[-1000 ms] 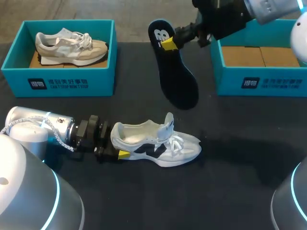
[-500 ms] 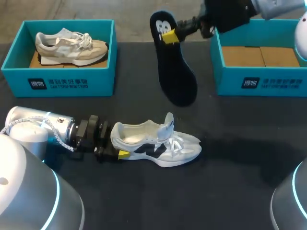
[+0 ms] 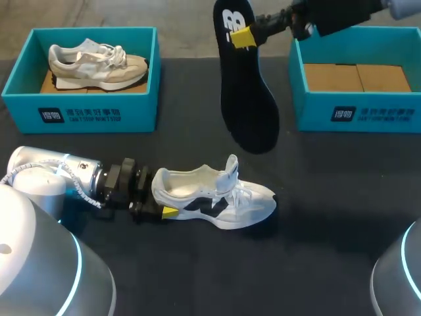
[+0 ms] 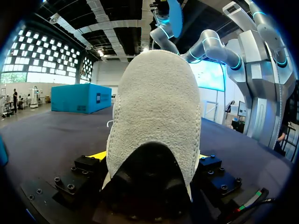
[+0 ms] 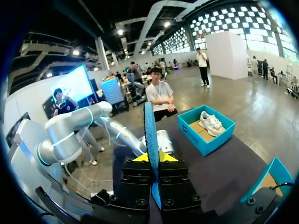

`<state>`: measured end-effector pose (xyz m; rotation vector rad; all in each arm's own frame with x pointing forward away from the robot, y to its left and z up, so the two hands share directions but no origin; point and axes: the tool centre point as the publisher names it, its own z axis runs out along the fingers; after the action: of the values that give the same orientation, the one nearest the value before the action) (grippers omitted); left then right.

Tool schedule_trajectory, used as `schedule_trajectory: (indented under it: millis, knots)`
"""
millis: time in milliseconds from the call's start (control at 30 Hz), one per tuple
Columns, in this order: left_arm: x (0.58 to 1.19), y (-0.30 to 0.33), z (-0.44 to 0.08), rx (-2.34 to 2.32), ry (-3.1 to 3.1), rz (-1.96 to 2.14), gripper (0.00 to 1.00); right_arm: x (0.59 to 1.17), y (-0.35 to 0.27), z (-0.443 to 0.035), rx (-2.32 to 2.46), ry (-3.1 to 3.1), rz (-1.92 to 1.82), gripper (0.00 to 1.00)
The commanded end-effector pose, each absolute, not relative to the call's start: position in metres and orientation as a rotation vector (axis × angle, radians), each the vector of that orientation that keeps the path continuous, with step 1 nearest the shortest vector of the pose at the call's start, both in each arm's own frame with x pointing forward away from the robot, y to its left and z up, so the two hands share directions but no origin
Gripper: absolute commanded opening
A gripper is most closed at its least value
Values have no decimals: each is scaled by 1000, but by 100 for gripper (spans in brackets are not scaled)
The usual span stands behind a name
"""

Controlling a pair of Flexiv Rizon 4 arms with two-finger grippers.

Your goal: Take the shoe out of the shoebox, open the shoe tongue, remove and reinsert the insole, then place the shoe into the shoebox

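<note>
Aloft, the black insole (image 3: pixel 248 99) hangs slightly tilted

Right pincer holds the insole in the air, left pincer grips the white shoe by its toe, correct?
No: the left pincer grips the white shoe by its heel, not its toe, as the head view shows. The right pincer does hold the insole aloft.

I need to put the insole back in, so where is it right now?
In the head view the insole hangs in the air, pinched at its heel end by the right gripper, left of the right-hand box and above the white shoe.
</note>
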<state>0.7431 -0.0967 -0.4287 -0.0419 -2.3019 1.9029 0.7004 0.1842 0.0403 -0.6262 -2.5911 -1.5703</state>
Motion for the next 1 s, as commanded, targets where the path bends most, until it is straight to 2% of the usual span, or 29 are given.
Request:
schedule_trajectory:
  millis: [33,733,1000]
  knots:
    - [744,-98,-432,-40,-2303,1904,0,686,172,50,-743,-2607,-1528,0]
    - [744,-98,-432,-40,-2303,1904,0,686,172,50,-743,-2607,-1528,0]
    - [744,-98,-432,-40,-2303,1904,0,659,165,77,-828,-2416,-1644,0]
